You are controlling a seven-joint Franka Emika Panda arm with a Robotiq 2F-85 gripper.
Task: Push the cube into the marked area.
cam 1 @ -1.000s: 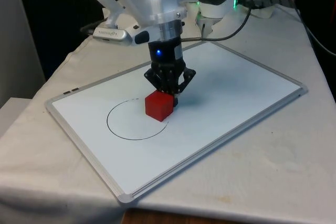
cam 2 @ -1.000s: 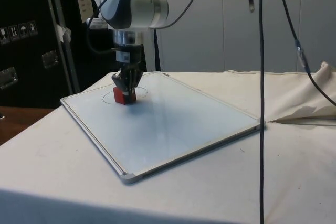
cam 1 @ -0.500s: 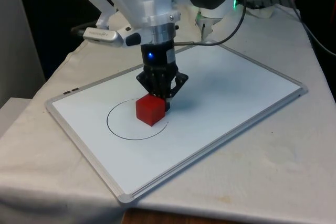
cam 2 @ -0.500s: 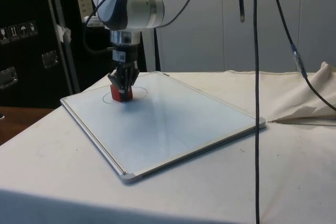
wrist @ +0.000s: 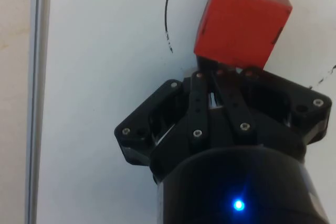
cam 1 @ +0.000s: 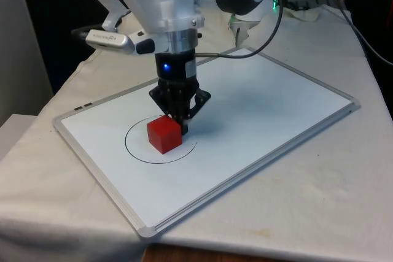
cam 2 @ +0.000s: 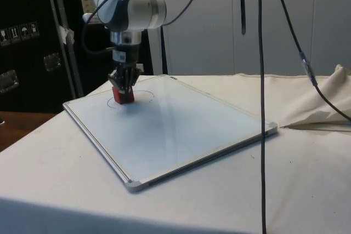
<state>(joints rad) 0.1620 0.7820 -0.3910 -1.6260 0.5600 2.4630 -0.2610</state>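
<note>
Where a second earlier the red cube [cam 1: 164, 134] straddled the circle's right-hand line, it now sits inside the drawn circle [cam 1: 136, 151] on the whiteboard [cam 1: 276, 115], toward 2 o'clock of its centre. Touching the cube's far side, the black gripper [cam 1: 182, 121] has travelled to the front view's left, its jaws pinched together and holding nothing.

white arm reaches down, wrist vertical; black hand [cam 1: 182, 121] low, fingers pressed together, pointing straight down
</note>
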